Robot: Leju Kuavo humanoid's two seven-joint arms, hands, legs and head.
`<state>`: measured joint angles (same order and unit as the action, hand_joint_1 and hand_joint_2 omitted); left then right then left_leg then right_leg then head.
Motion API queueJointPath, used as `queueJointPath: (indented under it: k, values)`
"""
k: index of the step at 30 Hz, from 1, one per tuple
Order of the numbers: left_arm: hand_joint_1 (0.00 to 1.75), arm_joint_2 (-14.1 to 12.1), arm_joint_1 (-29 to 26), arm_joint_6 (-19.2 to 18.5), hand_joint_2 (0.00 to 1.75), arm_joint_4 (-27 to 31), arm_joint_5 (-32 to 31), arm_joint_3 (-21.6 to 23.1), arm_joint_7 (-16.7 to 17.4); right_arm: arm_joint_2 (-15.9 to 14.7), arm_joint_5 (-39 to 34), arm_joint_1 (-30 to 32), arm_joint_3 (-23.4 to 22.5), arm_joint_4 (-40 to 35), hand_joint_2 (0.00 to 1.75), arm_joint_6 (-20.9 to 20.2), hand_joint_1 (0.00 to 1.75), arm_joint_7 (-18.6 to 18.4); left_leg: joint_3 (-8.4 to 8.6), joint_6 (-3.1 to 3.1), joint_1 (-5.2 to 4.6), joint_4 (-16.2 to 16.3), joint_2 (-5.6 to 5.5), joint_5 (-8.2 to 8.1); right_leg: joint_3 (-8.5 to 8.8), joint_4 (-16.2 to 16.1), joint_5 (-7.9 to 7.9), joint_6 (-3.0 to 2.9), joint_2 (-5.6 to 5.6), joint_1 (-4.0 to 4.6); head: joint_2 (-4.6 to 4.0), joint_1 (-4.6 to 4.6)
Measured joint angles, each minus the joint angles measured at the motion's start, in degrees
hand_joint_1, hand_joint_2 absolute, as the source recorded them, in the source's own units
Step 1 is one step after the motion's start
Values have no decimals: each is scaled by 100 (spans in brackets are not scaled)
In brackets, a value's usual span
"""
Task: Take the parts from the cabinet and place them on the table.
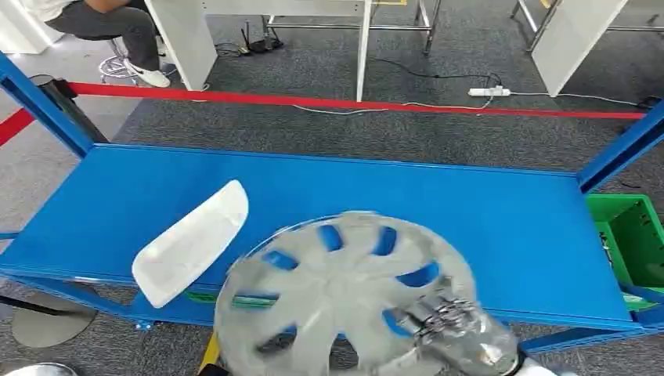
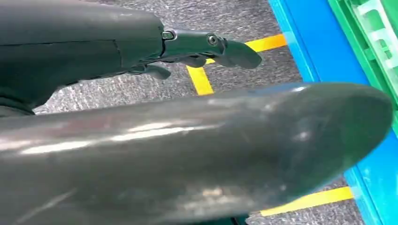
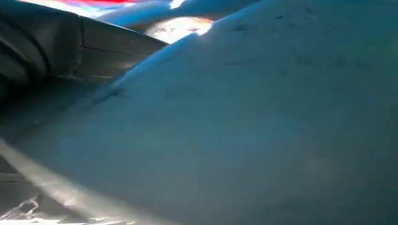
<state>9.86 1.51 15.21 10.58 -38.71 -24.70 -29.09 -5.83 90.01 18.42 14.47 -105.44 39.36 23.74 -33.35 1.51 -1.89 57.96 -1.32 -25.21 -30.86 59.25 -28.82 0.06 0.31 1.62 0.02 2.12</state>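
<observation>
Hubcap (image 1: 344, 294) trouble starts closest in: the silver wheel cover hangs at the near edge of the blue worktop (image 1: 438, 200), only its upper part over it and the rest still past the lip, and the right hand (image 1: 450, 325) grips it at one edge only, fingers closed on the rim. Held off-centre like that, it could pivot or slip, and the picture is blurred there. The left hand (image 2: 206, 47) hangs low beside the frame, fingers loosely apart, holding nothing, so it gives no support. Just left of the hubcap lies a white curved panel (image 1: 192, 243), overhanging the front edge; a swinging rim could knock it off. Farther back, a red barrier tape (image 1: 352, 102) crosses the floor.
</observation>
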Motion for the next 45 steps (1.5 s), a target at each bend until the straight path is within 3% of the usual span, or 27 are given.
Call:
queueJointPath:
  k: [2, 6, 12, 39, 40, 45]
  values:
    - [0, 0, -1, 0, 0, 0, 0, 0, 0, 166, 0, 10, -240, -81, 175, 0, 175, -215, 5, -1, 0, 0, 9, 1, -14, 0, 1, -1, 12, 0, -2, -2]
    - [0, -2, 2, 0, 0, 0, -2, -2, -7, 398, 4, 110, -594, -177, 175, 0, 175, -157, 15, -10, -3, 0, 22, -7, -31, -1, 0, -2, 30, -4, -2, 0]
    - [0, -2, 13, 0, 0, 0, -2, -20, -7, 627, 7, 185, -760, -205, 175, 0, 175, -21, 14, -6, -6, 0, 25, -5, 6, -1, 4, 3, 27, -8, -2, -4]
    - [0, 0, 22, 39, 0, 0, -52, -28, -7, 706, 7, 320, -889, -192, 175, 0, 175, 21, 15, -6, -6, 0, 26, -5, 6, -1, 4, 2, 29, -7, -2, -4]
    - [0, -2, 22, 39, 175, 0, -52, -28, -7, 706, 7, 322, -889, -192, 175, -2, 175, 21, 15, -6, -6, 0, 26, -5, 5, -1, 4, 2, 29, -7, -2, -4]
    - [0, 0, 22, 144, 175, 0, -131, -26, 35, 706, 7, 336, -889, -192, 175, -2, 175, 21, 15, -6, -6, 0, 26, -5, 6, -1, 4, 2, 29, -7, -2, -4]
